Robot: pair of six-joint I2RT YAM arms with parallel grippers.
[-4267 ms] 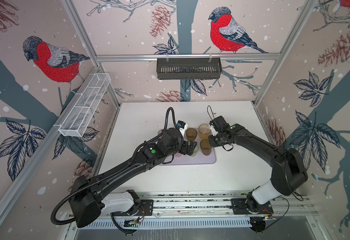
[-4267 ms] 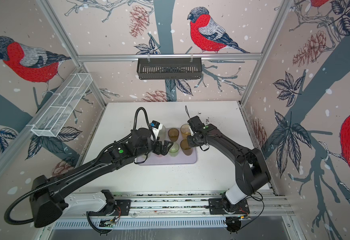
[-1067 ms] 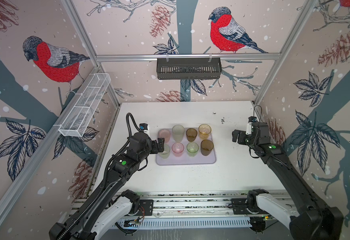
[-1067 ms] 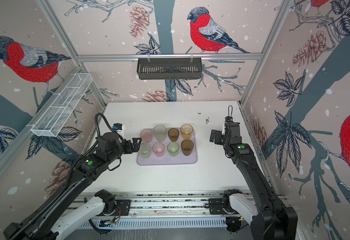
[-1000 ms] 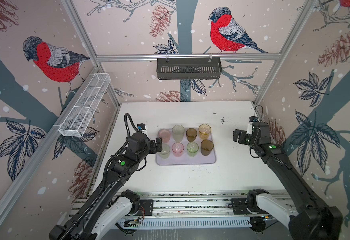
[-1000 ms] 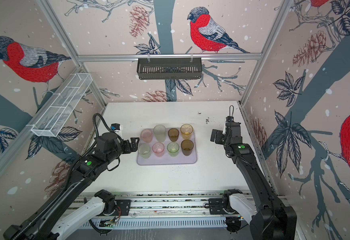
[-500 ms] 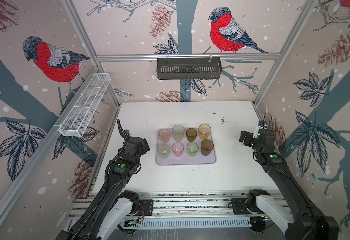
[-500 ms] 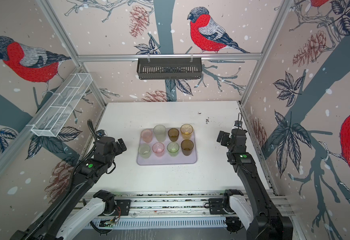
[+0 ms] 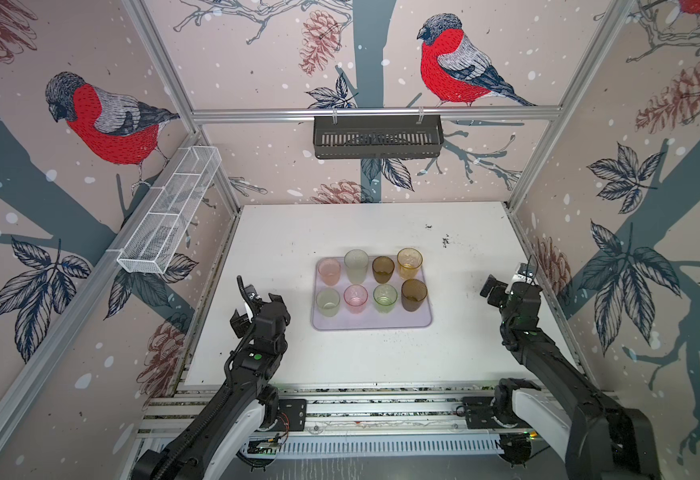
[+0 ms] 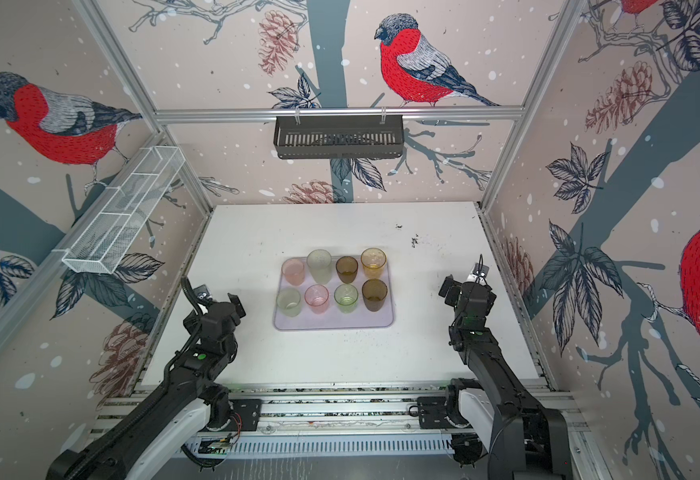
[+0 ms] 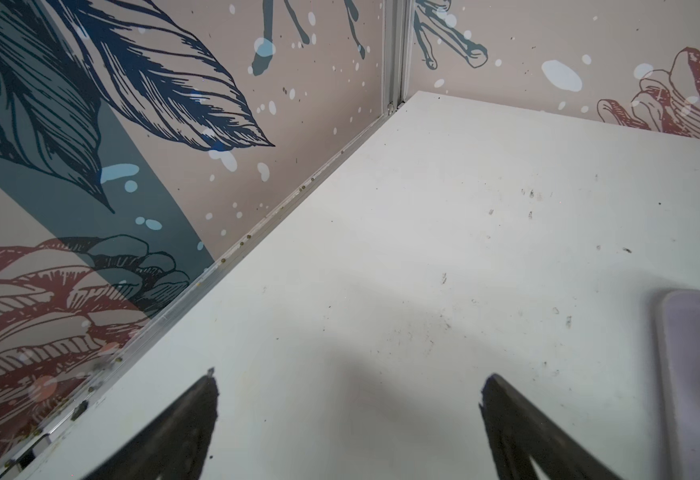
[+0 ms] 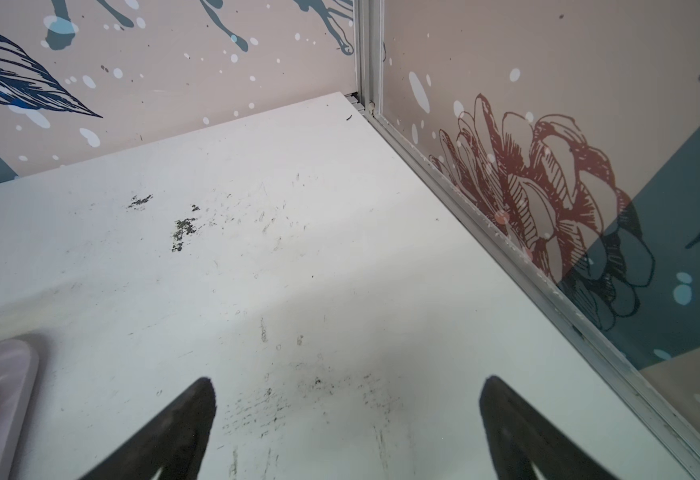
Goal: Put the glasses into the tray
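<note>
White tabletop (image 9: 340,232) fills the floor of the cell, marked with dark specks (image 9: 446,240) toward the far right and walled by bullfinch-and-pinecone wallpaper (image 9: 107,124) on aluminium framing (image 9: 373,112). A black slotted basket (image 9: 377,139) hangs on the far wall and a white wire basket (image 9: 169,216) on the left wall. Neither plays a part.

All eight glasses (image 9: 356,264) stand upright in the tray (image 9: 371,323), two rows of four, close together and none tipped that I can see. No tumbler is out on the bare tabletop, so I judge the placing done and the step in hand a clean retreat. The left gripper (image 11: 350,376) hangs over the tabletop left of the tray, fingers wide apart and holding nothing. The right gripper (image 12: 348,381) is well to the tray's right, likewise spread and empty. Each wrist view catches only a corner of the tray.

To finish well I would draw both grippers toward the near rail (image 9: 381,405), each along its own side, never swinging across the middle, and keep the fingers apart. The tumblers look light and tightly packed, so one careless brush could topple several.
</note>
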